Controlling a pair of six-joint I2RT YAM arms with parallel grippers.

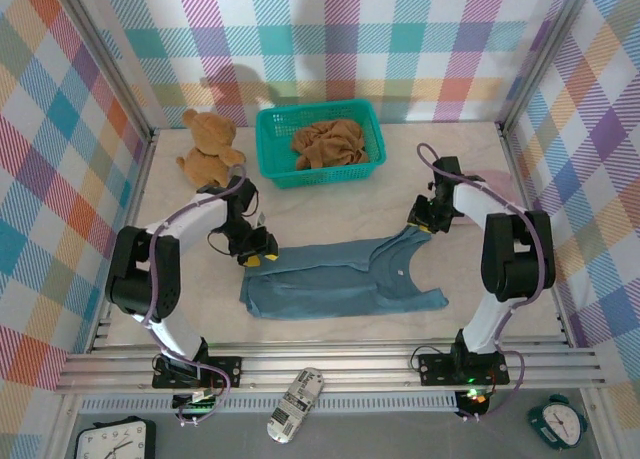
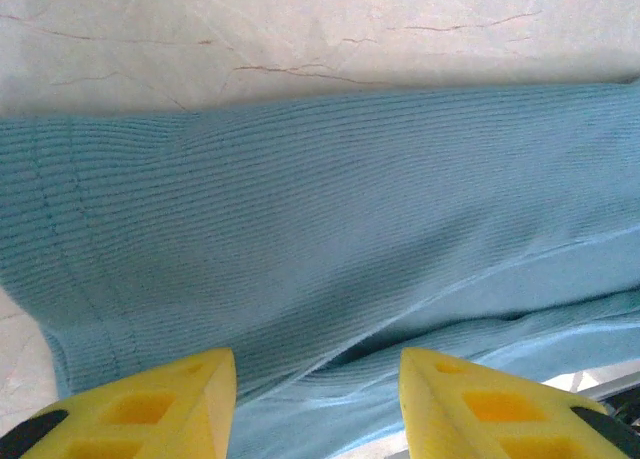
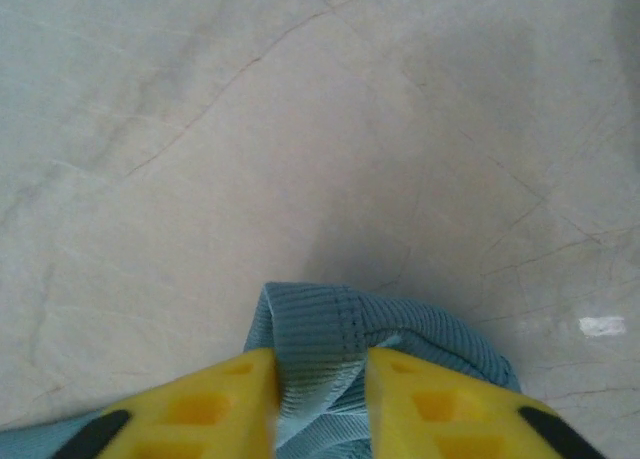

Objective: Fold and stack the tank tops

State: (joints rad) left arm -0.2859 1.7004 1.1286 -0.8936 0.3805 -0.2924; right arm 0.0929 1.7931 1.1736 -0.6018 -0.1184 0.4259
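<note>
Left claw (image 2: pixel 316 374), with its two yellow fingers partly open, hangs just over the slate blue ribbed cloth tank top (image 1: pixel 340 279). It holds nothing. From above, this claw is at the 9 o'clock end of the blue top, by the hem.

The blue top lies on its side in the middle of the pale marble-look table (image 1: pixel 330 204), a bit toward 6 o'clock. One long edge seems to lie over the rest, so I think the first fold is started. It is not a small neat shape yet.

At 11 o'clock sits the brown plush teddy bear (image 1: pixel 208 147). At 12 o'clock is the teal plastic mesh basket (image 1: pixel 266 144), and the crumpled ochre brown cloth tank top (image 1: pixel 328 144) is inside it, not folded.

The right claw (image 3: pixel 320 369) is at the 2 o'clock corner of the blue top. Its yellow fingers are still apart around a shoulder strap, closing on it.

At 3 o'clock, behind the right arm, a bit of dusty pink cloth (image 1: pixel 492 183) peeks out. I cannot tell if it is folded.

So no pile is made yet. Most of the job is left: finish the blue one, fold the others, and stack them.
</note>
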